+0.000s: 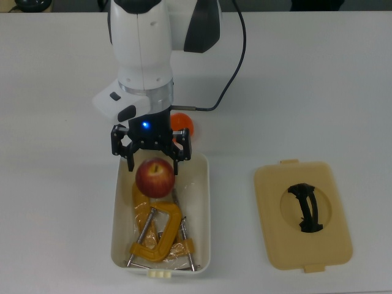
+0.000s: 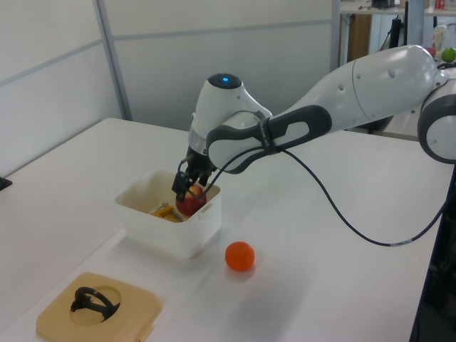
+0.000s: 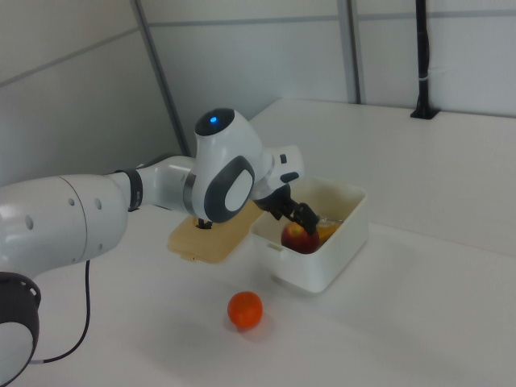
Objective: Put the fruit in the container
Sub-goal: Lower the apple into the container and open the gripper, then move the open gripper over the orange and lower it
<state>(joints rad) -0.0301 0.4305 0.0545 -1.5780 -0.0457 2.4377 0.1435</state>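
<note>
- Red apple (image 1: 155, 177) with yellowish patches, between the opening black fingers of the gripper (image 1: 152, 164), inside the upper end of the container as the top view frames it; at centre left of the left view (image 2: 191, 203), just within the rim.
- Gripper opening on both sides of the apple, blue light lit on the wrist above.
- Orange tangerine (image 1: 184, 123) on the table just past the container's upper edge in the top view, half hidden behind the wrist; alone on bare table at lower centre of the left view (image 2: 240, 256) and of the right view (image 3: 244, 310).
- White container (image 1: 203, 202) at lower centre-left of the top view, open, cream latch tab on its bottom edge.
- Yellow C-clamps (image 1: 160, 236) lying in the container's lower half, below the apple.
- Tan lid (image 1: 269, 214) with black handle (image 1: 305, 207) flat on the table at lower right of the top view, well apart from the container.
- White table (image 1: 306, 92) under everything.
</note>
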